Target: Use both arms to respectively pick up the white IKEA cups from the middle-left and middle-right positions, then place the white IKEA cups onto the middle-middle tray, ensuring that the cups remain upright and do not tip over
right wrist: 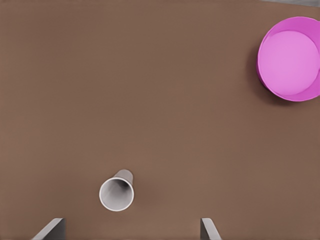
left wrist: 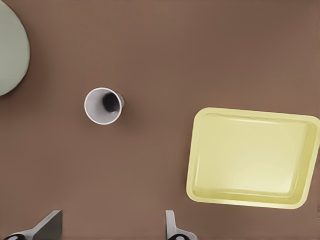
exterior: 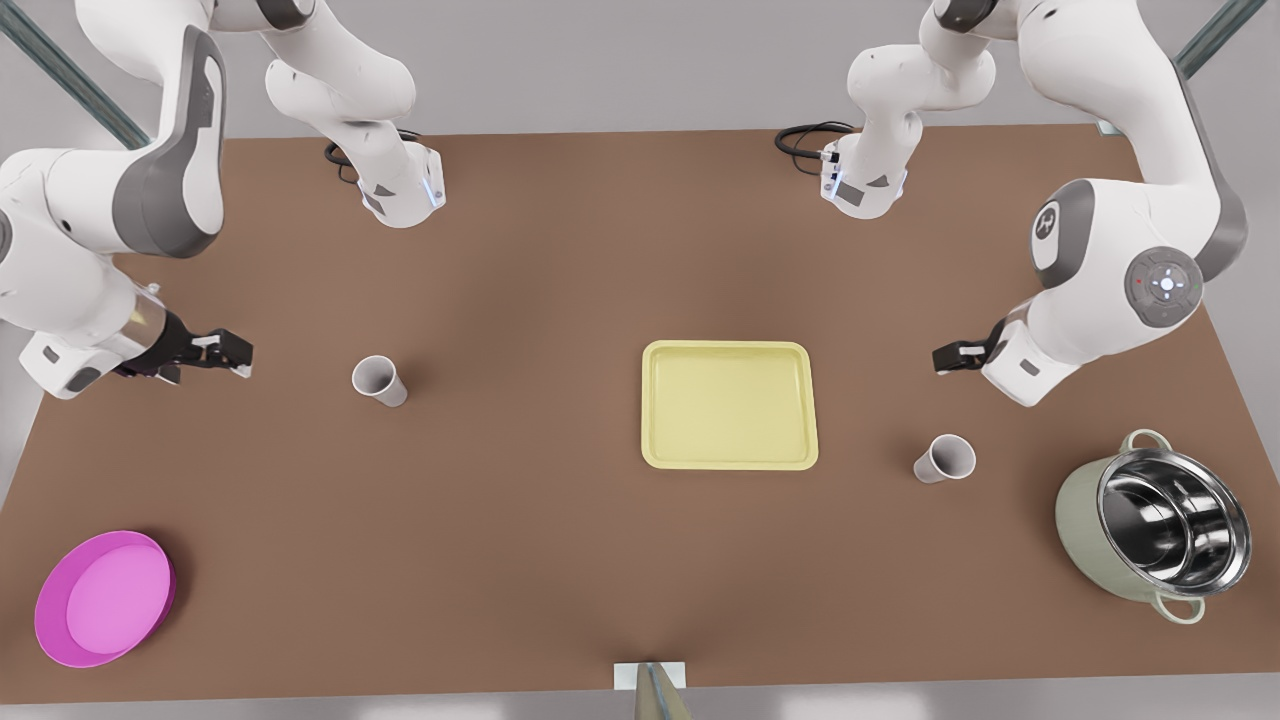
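Front view first, starting at the bottom edge, closest to us. At the lower left sits a round pink bowl (exterior: 105,598). It looks smooth, like plastic. At the lower right sits a pale green pot (exterior: 1150,525) with a shiny steel inside and two small loop handles.

A bit higher up we see the things we need. The first cup (exterior: 944,458) stands on the brown table (exterior: 560,250) at the right of the frame, just up and left of the pot. The yellow tray (exterior: 730,405) lies in the middle. It is flat and shallow, with round corners and a low rim. The second cup (exterior: 380,380) stands at the left of the frame. Both cups are upright and well apart from the tray.

We think the cups are light, stiff and smooth, so they could slip or tip over. They are wider at the top than at the bottom. We would take each one by its side wall, near the middle, and squeeze gently.

Higher still are the two grippers. The left gripper (exterior: 945,357) hangs above the first cup, at the right of the frame. In the left wrist view its fingers (left wrist: 50,229) are spread wide, with nothing between them. The right gripper (exterior: 225,352) is at the far left of the frame, beside the second cup but not touching it. In the right wrist view its fingers (right wrist: 52,229) are spread wide and empty too.
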Robot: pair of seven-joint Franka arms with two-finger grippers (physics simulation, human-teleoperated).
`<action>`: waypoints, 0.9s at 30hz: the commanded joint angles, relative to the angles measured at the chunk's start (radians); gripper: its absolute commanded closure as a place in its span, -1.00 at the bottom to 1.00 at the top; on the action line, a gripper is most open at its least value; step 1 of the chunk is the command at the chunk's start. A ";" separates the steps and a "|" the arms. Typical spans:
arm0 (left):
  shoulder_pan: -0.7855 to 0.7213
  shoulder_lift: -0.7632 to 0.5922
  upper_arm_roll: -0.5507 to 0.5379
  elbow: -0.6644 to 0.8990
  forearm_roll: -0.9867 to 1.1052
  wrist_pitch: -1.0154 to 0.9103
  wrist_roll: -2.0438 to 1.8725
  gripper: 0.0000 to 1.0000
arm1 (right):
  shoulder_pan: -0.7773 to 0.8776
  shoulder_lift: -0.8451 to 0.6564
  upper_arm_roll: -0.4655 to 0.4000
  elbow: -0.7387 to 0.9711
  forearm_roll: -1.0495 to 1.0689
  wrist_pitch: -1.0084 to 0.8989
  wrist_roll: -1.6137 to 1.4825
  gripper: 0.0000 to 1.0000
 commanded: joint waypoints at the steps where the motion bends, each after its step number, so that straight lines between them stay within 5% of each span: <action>1: -0.004 -0.003 0.000 -0.001 0.000 0.006 -0.038 -1.00 | -0.001 -0.003 -0.002 -0.011 0.008 0.016 -0.037 -1.00; 3: -0.001 0.032 0.012 0.036 -0.052 0.036 -0.036 -1.00 | 0.007 0.000 -0.004 -0.043 -0.005 0.030 -0.035 -1.00; 5: 0.057 0.272 0.020 0.249 -0.042 0.110 -0.034 -1.00 | 0.006 0.000 -0.001 -0.253 -0.023 0.191 -0.034 -1.00; 8: 0.083 0.440 0.020 0.282 0.038 0.394 -0.022 -1.00 | 0.002 0.027 -0.001 -0.404 -0.021 0.378 -0.034 -1.00; 14: 0.098 0.436 0.063 0.121 0.083 0.506 -0.021 -1.00 | 0.002 0.096 -0.001 -0.510 -0.006 0.569 -0.032 -1.00; 17: 0.095 0.316 0.076 -0.168 0.083 0.659 -0.002 -1.00 | 0.001 0.038 0.001 -0.654 -0.003 0.679 -0.032 -1.00; 27: 0.106 0.312 0.092 -0.263 0.083 0.661 0.002 -1.00 | -0.001 0.003 0.001 -0.852 0.037 0.865 -0.034 -1.00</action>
